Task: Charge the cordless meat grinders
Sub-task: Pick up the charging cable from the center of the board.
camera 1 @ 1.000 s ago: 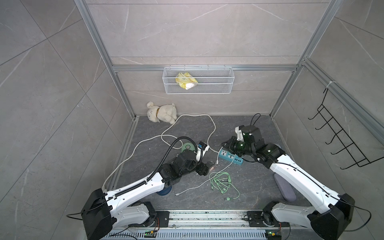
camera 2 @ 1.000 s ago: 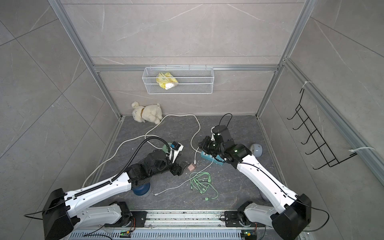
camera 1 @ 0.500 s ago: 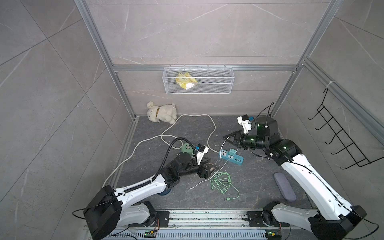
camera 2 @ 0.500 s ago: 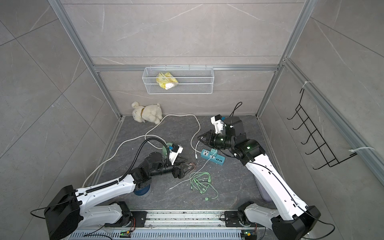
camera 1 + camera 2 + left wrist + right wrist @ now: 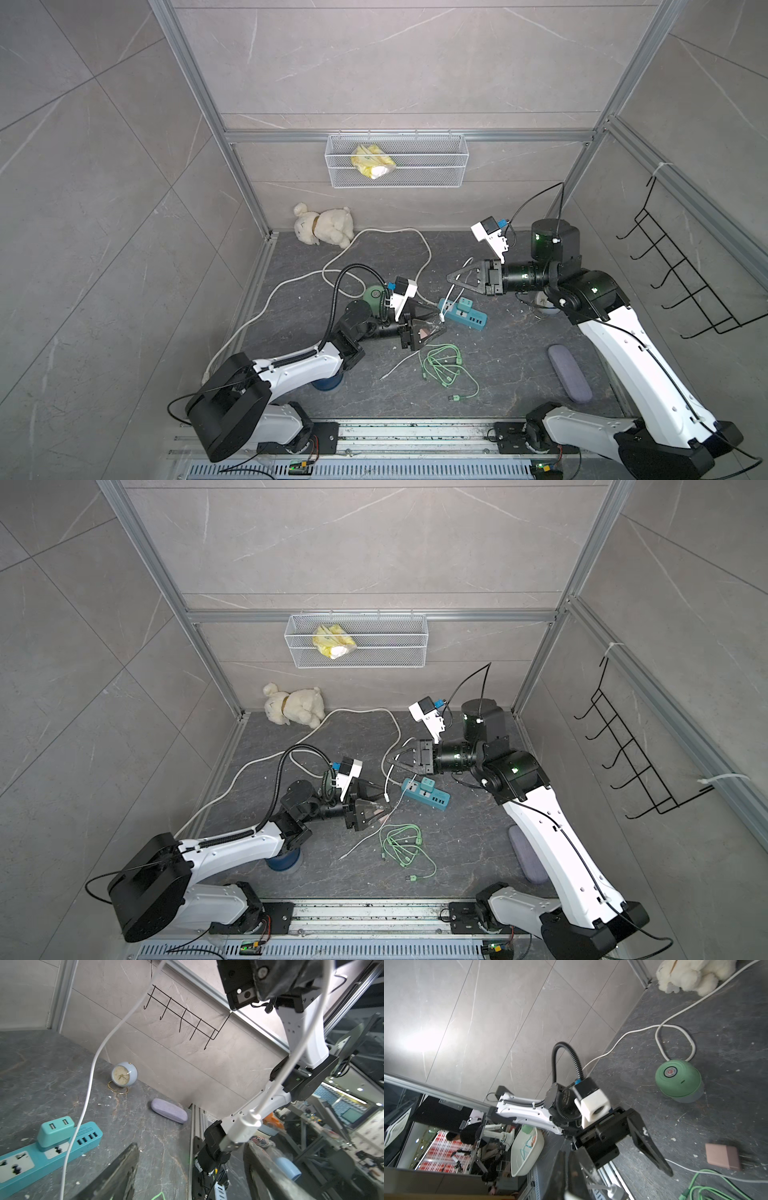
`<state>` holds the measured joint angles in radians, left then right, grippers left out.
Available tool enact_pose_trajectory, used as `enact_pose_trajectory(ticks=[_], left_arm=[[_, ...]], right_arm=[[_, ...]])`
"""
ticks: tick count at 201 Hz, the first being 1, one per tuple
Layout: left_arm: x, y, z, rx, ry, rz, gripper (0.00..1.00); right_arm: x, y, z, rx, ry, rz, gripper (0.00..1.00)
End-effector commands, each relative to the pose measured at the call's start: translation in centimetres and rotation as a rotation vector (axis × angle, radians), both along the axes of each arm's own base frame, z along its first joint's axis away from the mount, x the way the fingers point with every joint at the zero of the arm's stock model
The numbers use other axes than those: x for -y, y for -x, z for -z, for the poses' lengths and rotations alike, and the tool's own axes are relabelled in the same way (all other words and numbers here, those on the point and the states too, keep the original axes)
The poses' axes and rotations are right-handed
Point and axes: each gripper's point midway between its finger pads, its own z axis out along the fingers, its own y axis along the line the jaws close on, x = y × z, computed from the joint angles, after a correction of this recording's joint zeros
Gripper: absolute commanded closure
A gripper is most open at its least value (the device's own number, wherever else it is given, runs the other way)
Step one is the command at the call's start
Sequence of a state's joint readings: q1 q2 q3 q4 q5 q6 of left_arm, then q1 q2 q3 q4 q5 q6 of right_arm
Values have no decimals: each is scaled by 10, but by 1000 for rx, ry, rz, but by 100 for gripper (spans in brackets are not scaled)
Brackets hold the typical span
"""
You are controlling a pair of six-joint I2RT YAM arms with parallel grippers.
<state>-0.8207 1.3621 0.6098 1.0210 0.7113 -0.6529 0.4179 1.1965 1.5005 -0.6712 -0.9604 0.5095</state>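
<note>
The dark grey stone-look floor (image 5: 498,374) bears a small pink cube charger (image 5: 721,1156) just beside the left gripper's fingers (image 5: 648,1147). A tangled pale green cable bundle (image 5: 442,362) lies near their tips, and the tail of a thin white cable (image 5: 399,366) trails next to it. The pale mint green dome-shaped grinder (image 5: 678,1082) stands apart behind those fingers, a loop of thick white cord (image 5: 386,230) just beside it; the dark navy blue dome-shaped grinder (image 5: 326,384) sits to the front left, mostly hidden. A long teal plastic power strip (image 5: 476,321) lies below the right gripper's fingers (image 5: 579,1172). Well apart from both pairs are a lavender oval case (image 5: 569,378), a pale blue globe clock (image 5: 124,1074) and a cream plush toy (image 5: 324,226)
</note>
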Motion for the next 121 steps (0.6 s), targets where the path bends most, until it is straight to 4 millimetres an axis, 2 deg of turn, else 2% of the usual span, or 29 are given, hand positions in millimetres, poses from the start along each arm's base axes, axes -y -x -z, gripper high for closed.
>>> enact_pose_trajectory(ticks=[1,27,85,121], left_arm=[[-7,24,-43,68,140,126,21],[-8,28,-52,88,149,135,26],[-5,39,-55,103,143,168,58],[-6,40,-57,108,142,160,67]], right_arm=[[0,18,-6,20,-20,-85,100],[0,18,-6,14,-48,-82,100],[-3,11,-12,32,-85,-71,100],[-4,7,-10,28,-86,-63,100]])
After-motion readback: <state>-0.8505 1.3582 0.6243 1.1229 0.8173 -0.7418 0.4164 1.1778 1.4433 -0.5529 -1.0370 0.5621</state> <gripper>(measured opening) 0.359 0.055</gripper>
